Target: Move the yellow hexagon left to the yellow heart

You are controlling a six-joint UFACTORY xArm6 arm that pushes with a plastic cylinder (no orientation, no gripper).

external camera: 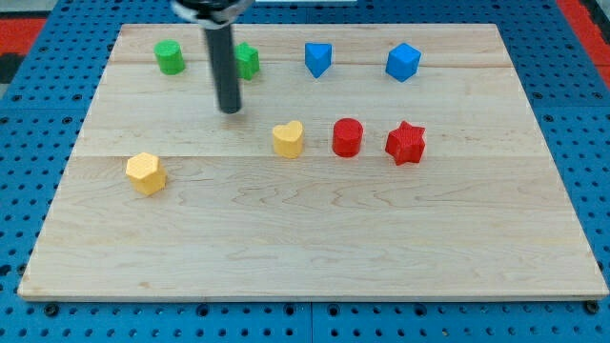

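Observation:
The yellow hexagon [146, 173] lies at the view's left, below the middle of the wooden board [305, 248]. The yellow heart [288, 138] lies near the board's centre, to the right of and slightly above the hexagon. My tip [230, 110] is the lower end of the dark rod, standing on the board above and between the two yellow blocks, left of the heart and apart from both.
A green cylinder [170, 57] and a green block [248, 61], partly hidden by the rod, lie at the view's top left. A blue block [317, 58] and a blue cube [403, 62] lie at the top right. A red cylinder [348, 137] and a red star [406, 143] lie right of the heart.

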